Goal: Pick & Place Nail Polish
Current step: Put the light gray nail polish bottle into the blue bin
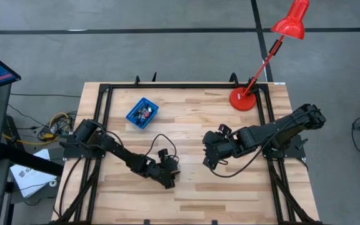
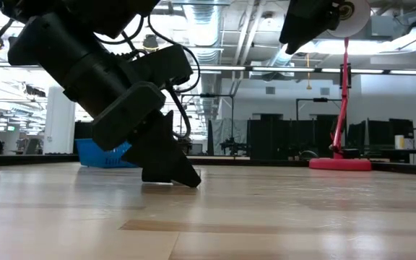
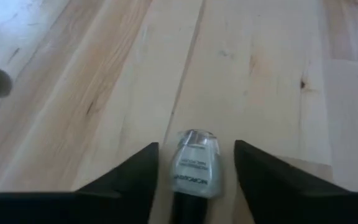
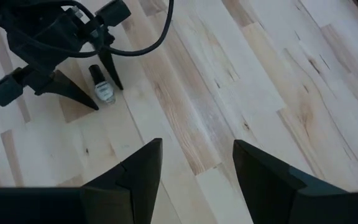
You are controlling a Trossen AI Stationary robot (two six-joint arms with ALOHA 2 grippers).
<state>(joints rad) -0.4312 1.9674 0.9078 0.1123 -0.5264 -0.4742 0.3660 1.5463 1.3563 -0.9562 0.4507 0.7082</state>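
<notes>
One nail polish bottle, with a pale glass body and a dark cap, lies on its side on the wooden table, cap end toward my left wrist. My left gripper is down at the table near the front middle. It is open, with one finger on each side of the bottle and a gap showing on both sides. The right wrist view shows the same bottle between those fingers. My right gripper hangs open above the table's middle right, holding nothing.
A blue bin holding more small bottles stands at the far left of the table. A red desk lamp's base sits at the far right. Bare wood lies between the two arms and toward the near edge.
</notes>
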